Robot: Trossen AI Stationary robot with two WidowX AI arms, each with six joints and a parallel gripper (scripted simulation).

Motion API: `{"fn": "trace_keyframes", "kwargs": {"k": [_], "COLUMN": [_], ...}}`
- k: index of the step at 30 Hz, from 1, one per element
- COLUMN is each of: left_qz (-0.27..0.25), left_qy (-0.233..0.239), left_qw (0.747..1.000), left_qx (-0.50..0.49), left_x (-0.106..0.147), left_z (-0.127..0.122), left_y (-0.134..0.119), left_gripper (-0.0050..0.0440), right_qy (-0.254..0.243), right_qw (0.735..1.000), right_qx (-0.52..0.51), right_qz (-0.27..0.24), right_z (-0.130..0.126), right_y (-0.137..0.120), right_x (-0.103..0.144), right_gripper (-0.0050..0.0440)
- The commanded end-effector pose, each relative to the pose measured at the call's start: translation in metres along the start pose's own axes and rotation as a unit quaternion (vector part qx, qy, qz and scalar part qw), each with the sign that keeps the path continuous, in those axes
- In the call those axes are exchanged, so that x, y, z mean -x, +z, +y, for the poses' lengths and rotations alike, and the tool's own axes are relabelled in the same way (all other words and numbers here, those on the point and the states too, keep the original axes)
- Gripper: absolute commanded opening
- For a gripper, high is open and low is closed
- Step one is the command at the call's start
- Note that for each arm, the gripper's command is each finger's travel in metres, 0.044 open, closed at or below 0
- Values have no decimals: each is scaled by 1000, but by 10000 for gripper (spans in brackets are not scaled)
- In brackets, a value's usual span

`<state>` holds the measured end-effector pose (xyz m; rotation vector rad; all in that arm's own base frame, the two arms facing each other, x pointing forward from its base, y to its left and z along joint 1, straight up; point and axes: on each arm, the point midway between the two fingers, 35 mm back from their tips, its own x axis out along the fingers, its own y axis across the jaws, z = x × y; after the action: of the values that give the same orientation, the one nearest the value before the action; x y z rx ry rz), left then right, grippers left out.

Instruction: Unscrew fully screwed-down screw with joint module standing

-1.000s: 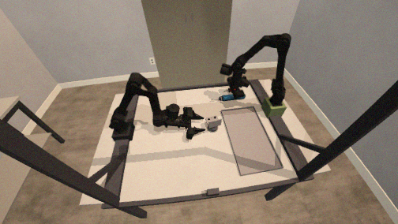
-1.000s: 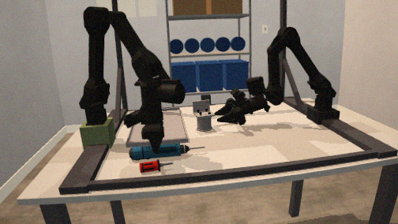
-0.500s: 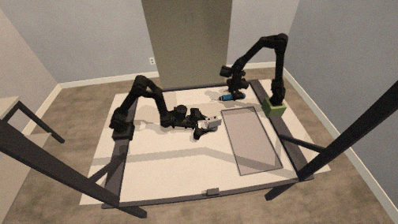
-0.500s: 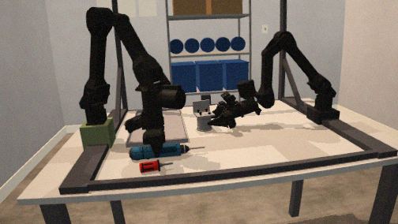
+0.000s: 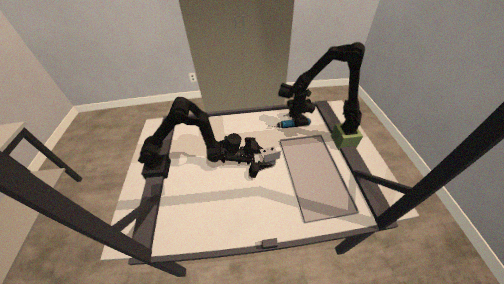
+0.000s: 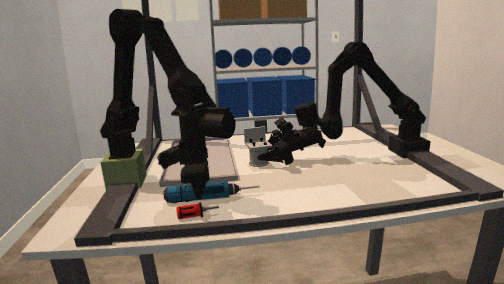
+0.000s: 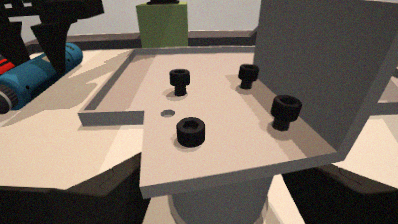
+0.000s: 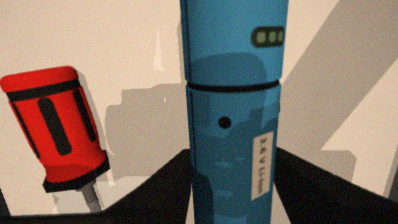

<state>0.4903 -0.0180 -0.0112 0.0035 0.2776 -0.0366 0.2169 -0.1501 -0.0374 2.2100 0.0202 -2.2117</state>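
Observation:
The joint module (image 5: 272, 162) (image 6: 258, 161) stands upright, a grey cylinder with an L-shaped bracket (image 7: 240, 137) on top. Three black screws (image 7: 180, 81) (image 7: 248, 76) (image 7: 285, 111) stand raised; a fourth screw (image 7: 190, 131) sits low against the plate. My left gripper (image 5: 260, 158) (image 6: 269, 151) (image 7: 218, 152) is open, its fingers on either side of the cylinder below the bracket. The blue electric screwdriver (image 5: 287, 123) (image 6: 220, 189) (image 8: 230, 75) lies flat on the table. My right gripper (image 5: 296, 119) (image 6: 195, 182) (image 8: 229, 155) is shut on its barrel.
A red hand screwdriver (image 6: 189, 210) (image 8: 55, 130) lies next to the electric one. A shallow grey tray (image 5: 317, 175) (image 6: 220, 160) (image 7: 110, 118) lies beside the module. A green block (image 5: 346, 136) (image 6: 123, 168) (image 7: 161, 24) carries the right arm's base. Dark rails frame the table.

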Motion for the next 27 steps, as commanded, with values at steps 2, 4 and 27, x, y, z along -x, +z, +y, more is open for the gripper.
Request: {"fn": "trace_keyframes", "kwargs": {"k": [2,4,27], "left_qz": [-11,-11,-11], "left_qy": [0,0,0], "left_qw": [1000,1000,1000], "left_qx": [-1,-1,-1], "left_x": [-1,-1,0], "left_z": [0,0,0], "left_y": [10,10,10], "left_gripper": [305,285,245], "right_qy": [9,12,10], "right_qw": [1000,1000,1000], "right_qx": [-1,-1,-2], "right_qz": [13,18,20], "right_z": [4,6,-23], "right_y": [-5,-8,-17], "right_x": [8,18,92], "right_gripper": [163,163,163]}}
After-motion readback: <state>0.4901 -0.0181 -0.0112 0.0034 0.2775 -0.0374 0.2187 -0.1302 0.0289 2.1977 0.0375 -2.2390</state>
